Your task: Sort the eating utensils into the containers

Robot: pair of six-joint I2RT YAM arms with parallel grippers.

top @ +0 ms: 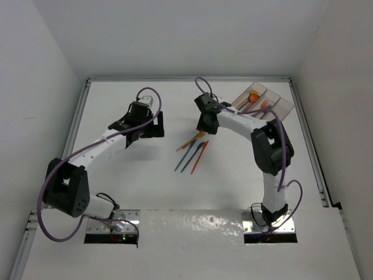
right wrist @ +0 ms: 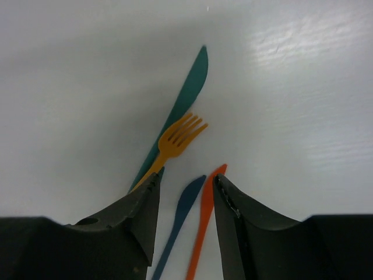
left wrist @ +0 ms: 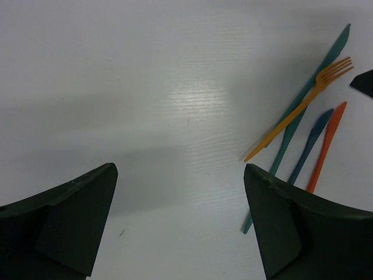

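From above, five loose utensils [top: 192,153] lie mid-table, well apart from the containers [top: 281,105] (orange pieces inside, too small to count).

Left wrist: the left gripper [left wrist: 180,175] gapes empty beside two teal knives [left wrist: 315,81], one orange fork [left wrist: 303,105], one blue knife [left wrist: 312,140] and one red-orange knife [left wrist: 327,140].

Right wrist: the right gripper [right wrist: 186,179] is half-parted and empty over two handles; it should straddle only one.

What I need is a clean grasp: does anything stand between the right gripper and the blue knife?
Yes, the orange knife. The right gripper is open above the blue knife, though the orange knife lies alongside it.

Containers [top: 284,104] partly hidden by R arm [top: 239,122]; contents unclr.
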